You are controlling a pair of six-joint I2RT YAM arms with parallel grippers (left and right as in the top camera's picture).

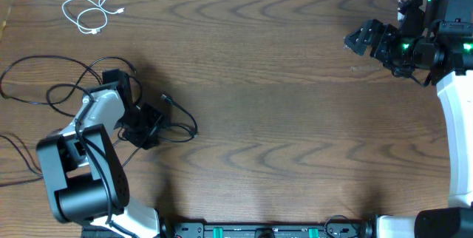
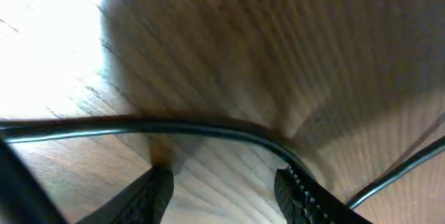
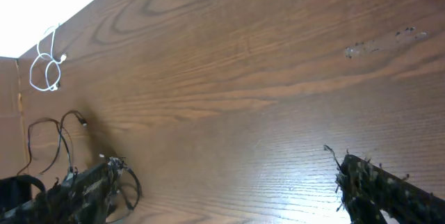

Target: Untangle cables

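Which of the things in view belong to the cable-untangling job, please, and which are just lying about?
Belong to the job:
- black cables, at the open left gripper
- white cable, coiled on its own near the table's corner

Just there:
- pale scuff marks on the wood
- right gripper, open, well away from every cable

Left gripper [image 2: 224,190] low, jaws apart; right gripper [image 1: 360,40] raised, jaws apart

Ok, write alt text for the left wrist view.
Close-up: a thin black cable runs across the wooden table, just ahead of the open left gripper. A second black cable crosses the lower right corner.
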